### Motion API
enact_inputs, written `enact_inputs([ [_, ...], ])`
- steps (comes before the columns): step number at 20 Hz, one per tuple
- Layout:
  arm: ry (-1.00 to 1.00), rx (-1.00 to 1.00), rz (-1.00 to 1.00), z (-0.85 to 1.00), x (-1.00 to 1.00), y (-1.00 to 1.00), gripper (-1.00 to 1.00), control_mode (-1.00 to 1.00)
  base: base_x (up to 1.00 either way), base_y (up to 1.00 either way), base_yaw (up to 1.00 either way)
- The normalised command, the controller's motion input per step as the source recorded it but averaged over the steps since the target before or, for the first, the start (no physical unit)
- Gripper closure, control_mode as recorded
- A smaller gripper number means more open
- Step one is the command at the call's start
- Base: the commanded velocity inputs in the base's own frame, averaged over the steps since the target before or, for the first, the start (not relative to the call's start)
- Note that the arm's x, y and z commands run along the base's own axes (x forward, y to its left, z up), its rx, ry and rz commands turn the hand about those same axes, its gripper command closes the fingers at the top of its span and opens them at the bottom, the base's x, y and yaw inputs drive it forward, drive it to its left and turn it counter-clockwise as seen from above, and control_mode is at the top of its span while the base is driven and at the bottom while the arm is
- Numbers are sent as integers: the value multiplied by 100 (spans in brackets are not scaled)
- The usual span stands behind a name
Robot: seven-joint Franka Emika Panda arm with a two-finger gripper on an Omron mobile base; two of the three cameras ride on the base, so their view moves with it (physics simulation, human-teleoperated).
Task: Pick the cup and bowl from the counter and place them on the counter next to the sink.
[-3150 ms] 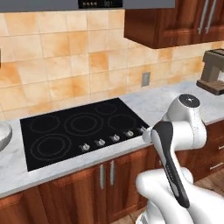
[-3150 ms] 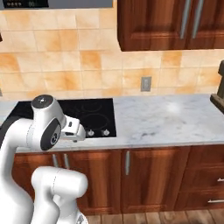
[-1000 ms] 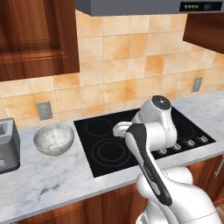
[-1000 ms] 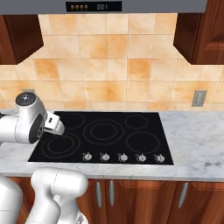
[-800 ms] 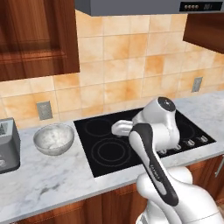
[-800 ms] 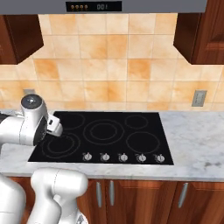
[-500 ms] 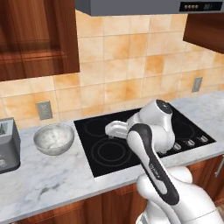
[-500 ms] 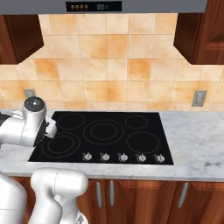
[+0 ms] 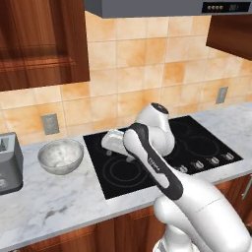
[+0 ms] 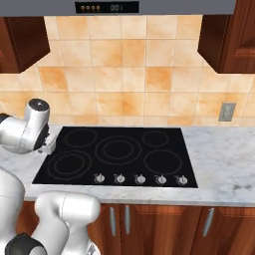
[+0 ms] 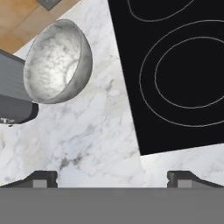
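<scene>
Hand view: claw (image 11: 112, 177) spread wide, empty, above tabletop (image 11: 96, 131). Bowl (image 11: 57, 61) sits left of cooktop (image 11: 175, 65), beside toaster (image 11: 11, 94). Advise centring over its rim before descending.

Bright, even rendered light, soft blur throughout, faint shadows on the counter (image 9: 54, 204), no glare.

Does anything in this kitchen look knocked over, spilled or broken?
Nothing stands out. The bowl sits upright on the marble counter between a grey appliance and the black cooktop. The gripper hangs open above the counter, holding nothing.
</scene>
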Motion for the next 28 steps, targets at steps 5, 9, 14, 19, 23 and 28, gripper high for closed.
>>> enact_inputs([
  [5,9,9,1,-13,60,0,-100,-100,0,0,0],
  [9,1,3,0,-15,67,14,-100,-100,0,0,0],
  [14,-1,0,0,-4,43,32,-100,-100,0,0,0],
  [19,-9,0,0,0,5,29,-100,-100,0,0,0],
  [23,-7,0,0,-7,5,43,-100,-100,0,0,0],
  [28,-4,0,0,-33,26,32,-100,-100,0,0,0],
])
